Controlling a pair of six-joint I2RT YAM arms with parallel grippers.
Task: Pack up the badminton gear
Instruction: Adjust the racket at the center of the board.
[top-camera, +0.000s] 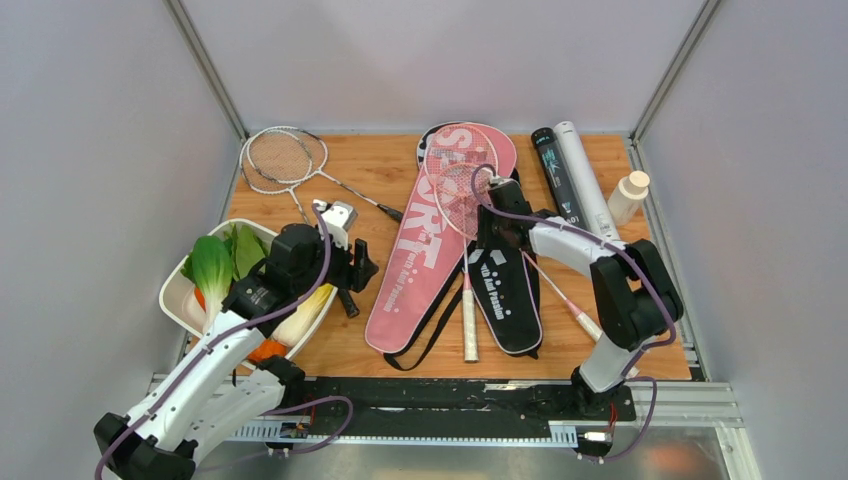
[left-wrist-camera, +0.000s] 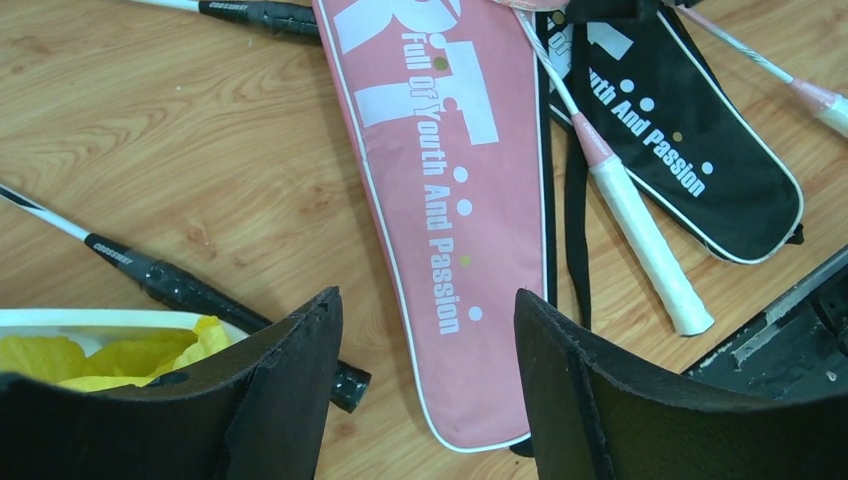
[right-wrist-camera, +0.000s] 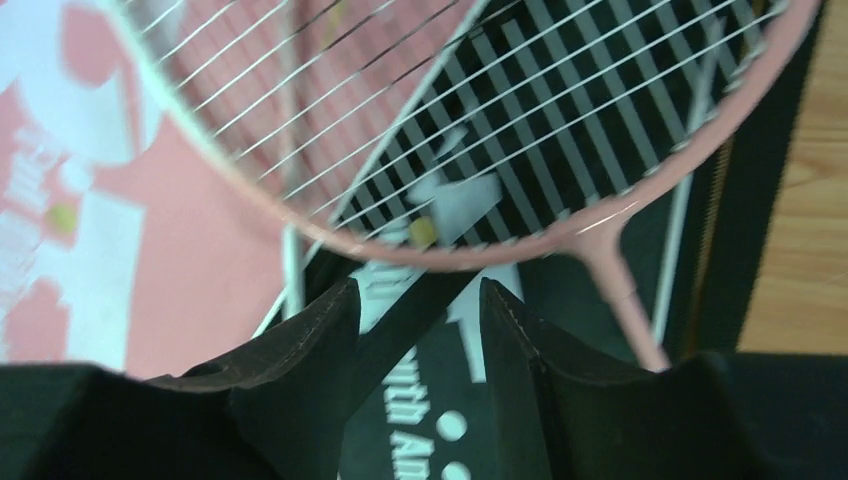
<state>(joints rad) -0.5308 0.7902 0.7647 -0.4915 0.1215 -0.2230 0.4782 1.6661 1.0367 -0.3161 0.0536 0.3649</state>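
Top external view: nearest, at 8 o'clock on the tabletop (top-camera: 370, 170), a white tray (top-camera: 170, 298) of greens sits under the left arm. The left claw (left-wrist-camera: 430, 310) hovers just off the tray's 3 o'clock edge, jaws wide apart with nothing between them, above bare wood beside a black handle (left-wrist-camera: 190, 290). At centre the pink bag (top-camera: 430, 250) lies flat, narrow end at 6 o'clock, with the black bag (top-camera: 512, 300) touching it at 3 o'clock. A pink racket (top-camera: 455, 165) lies with its head on the pink bag and its white grip at 6 o'clock between the bags. A second pink racket (top-camera: 583, 320) crosses the black bag toward 4 o'clock. The right claw (right-wrist-camera: 420, 300) is low over the black bag's far part, jaws part open either side of a black band; whether it pinches that band I cannot tell. Farther back, two silver rackets (top-camera: 280, 160) lie at 11 o'clock, a black tube (top-camera: 553, 170) and a white tube (top-camera: 585, 175) side by side at 1 o'clock, and a bottle (top-camera: 628, 195) at 2 o'clock.
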